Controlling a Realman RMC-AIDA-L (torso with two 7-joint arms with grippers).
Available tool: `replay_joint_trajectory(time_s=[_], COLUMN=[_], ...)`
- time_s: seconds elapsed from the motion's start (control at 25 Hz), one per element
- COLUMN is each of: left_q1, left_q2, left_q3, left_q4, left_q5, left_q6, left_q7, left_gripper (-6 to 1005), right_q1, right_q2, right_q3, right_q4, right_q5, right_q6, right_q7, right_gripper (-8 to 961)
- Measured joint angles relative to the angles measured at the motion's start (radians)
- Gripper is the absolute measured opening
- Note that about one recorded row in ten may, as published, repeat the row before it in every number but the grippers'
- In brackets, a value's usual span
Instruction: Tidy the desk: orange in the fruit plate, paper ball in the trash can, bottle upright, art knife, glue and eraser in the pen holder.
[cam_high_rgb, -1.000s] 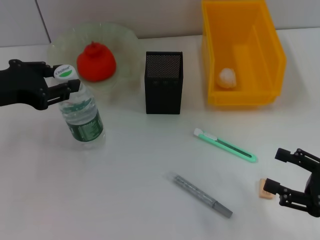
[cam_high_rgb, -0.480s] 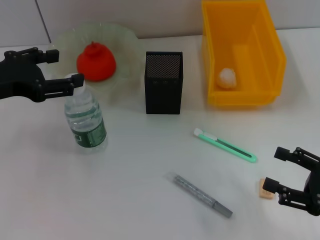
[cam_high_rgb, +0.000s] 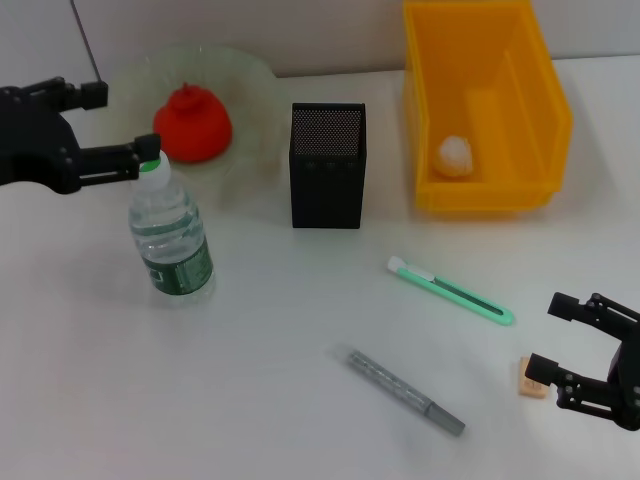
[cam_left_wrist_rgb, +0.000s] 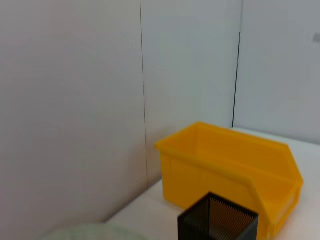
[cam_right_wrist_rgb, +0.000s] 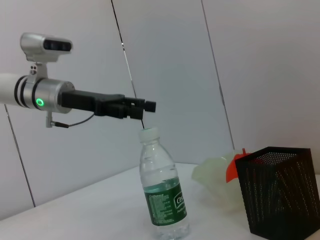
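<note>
The bottle (cam_high_rgb: 171, 232) is standing upright on the white desk (cam_high_rgb: 250, 400), and the left gripper (cam_high_rgb: 118, 128) is hovering at cap height with its fingers spread, gripping nothing; one finger tip is sitting right beside the cap. That closeness is the main risk: if the arm is drawing away sideways rather than up, a finger could be clipping the cap and tipping the bottle, which looks light and only partly filled, toward the plate (cam_high_rgb: 245, 105) where the orange (cam_high_rgb: 192, 124) is lying.

The right gripper (cam_high_rgb: 585, 352) is waiting low near the desk's front corner, fingers apart and empty, with the eraser (cam_high_rgb: 533, 379) just beside its lower finger. A descent that is slightly off could be pushing the small eraser away instead of straddling it. The knife (cam_high_rgb: 450, 290) and the glue stick (cam_high_rgb: 404, 390) are lying flat and thin, so a pinch on either could be slipping, and both are long for the narrow mesh pen holder (cam_high_rgb: 327, 165).

The paper ball (cam_high_rgb: 455, 155) is already resting inside the yellow bin (cam_high_rgb: 540, 120).

The desk is smooth, pale and unmarked, offering little friction to stop sliding objects. Behind it, plain light wall panels with dark seams are closing off the room.
</note>
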Motion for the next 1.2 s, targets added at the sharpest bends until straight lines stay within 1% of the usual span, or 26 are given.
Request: replay_joint_trajectory(time_s=[0.08, 0.12, 0.16, 0.2, 0.24, 0.32, 0.36, 0.44, 0.52, 0.56, 0.6, 0.64, 0.68, 0.72, 0.8, 0.84, 0.88, 0.92, 1.0, 1.04, 1.08, 1.2], left_q1=[0.0, 0.016, 0.043, 0.052, 0.078, 0.078, 0.114, 0.131, 0.131, 0.127, 0.118, 0.112, 0.112, 0.099, 0.089, 0.089, 0.08, 0.063, 0.047, 0.047, 0.038, 0.027], left_q2=[0.0, 0.0, -0.001, -0.001, 0.0, 0.0, 0.002, 0.003, 0.003, 0.005, 0.008, 0.01, 0.01, 0.011, 0.012, 0.012, 0.014, 0.018, 0.023, 0.023, 0.026, 0.024], left_q3=[0.0, -0.009, -0.047, -0.059, -0.081, -0.081, -0.099, -0.122, -0.122, -0.147, -0.152, -0.153, -0.153, -0.153, -0.154, -0.154, -0.154, -0.153, -0.152, -0.152, -0.15, -0.139], left_q4=[0.0, 0.016, 0.024, 0.021, 0.009, 0.009, -0.029, -0.086, -0.086, -0.159, -0.231, -0.28, -0.28, -0.399, -0.483, -0.483, -0.545, -0.637, -0.737, -0.737, -0.805, -0.846], left_q5=[0.0, -0.032, -0.116, -0.156, -0.248, -0.248, -0.381, -0.451, -0.451, -0.447, -0.418, -0.397, -0.397, -0.341, -0.312, -0.312, -0.293, -0.272, -0.258, -0.258, -0.253, -0.235], left_q6=[0.0, -0.003, -0.002, 0.008, 0.045, 0.045, 0.147, 0.275, 0.275, 0.372, 0.426, 0.456, 0.456, 0.492, 0.496, 0.496, 0.497, 0.502, 0.513, 0.513, 0.524, 0.529], left_q7=[0.0, 0.019, 0.063, 0.089, 0.156, 0.156, 0.287, 0.39, 0.39, 0.451, 0.512, 0.555, 0.555, 0.651, 0.717, 0.717, 0.757, 0.812, 0.877, 0.877, 0.927, 0.95], left_gripper=[862, 862, 862, 862, 862, 862, 862, 861, 861, 861, 861, 861, 861, 861, 861, 861, 861, 861, 861, 861, 861, 861], right_q1=[0.0, 0.0, 0.0, 0.0, 0.0, -0.002, -0.002, 0.0, 0.0, 0.001, 0.003, 0.008, 0.008, 0.01, 0.014, 0.019, 0.019, 0.022, 0.029, 0.042, 0.042, 0.069], right_q2=[0.0, 0.0, -0.001, -0.001, -0.001, -0.002, -0.002, -0.002, -0.002, -0.002, -0.003, -0.004, -0.004, -0.005, -0.004, -0.003, -0.003, -0.003, -0.001, -0.001, -0.001, -0.001], right_q3=[0.0, 0.0, 0.0, 0.0, 0.0, 0.005, 0.01, 0.034, 0.038, 0.04, 0.04, 0.041, 0.041, 0.04, 0.037, 0.035, 0.035, 0.034, 0.032, 0.031, 0.031, 0.031], right_q4=[0.0, 0.0, 0.0, 0.0, -0.001, -0.004, -0.006, -0.006, -0.008, -0.012, -0.018, -0.044, -0.044, -0.064, -0.111, -0.177, -0.177, -0.213, -0.298, -0.391, -0.391, -0.527], right_q5=[0.0, 0.0, 0.0, 0.0, 0.001, 0.003, 0.003, 0.003, 0.003, 0.003, 0.003, 0.003, 0.003, 0.003, 0.001, 0.0, 0.0, 0.0, 0.0, -0.003, -0.003, -0.024], right_q6=[0.0, 0.0, 0.0, 0.0, 0.0, -0.003, -0.004, -0.009, -0.009, -0.01, -0.011, -0.012, -0.012, -0.013, -0.019, -0.038, -0.038, -0.048, -0.074, -0.101, -0.101, -0.136], right_q7=[0.0, 0.0, 0.0, 0.0, 0.001, 0.002, 0.003, 0.005, 0.011, 0.018, 0.03, 0.07, 0.07, 0.096, 0.147, 0.197, 0.197, 0.222, 0.296, 0.374, 0.374, 0.486], right_gripper=[836, 835, 835, 835, 835, 835, 835, 835, 835, 835, 835, 835, 835, 835, 835, 835, 835, 835, 835, 835, 835, 835])
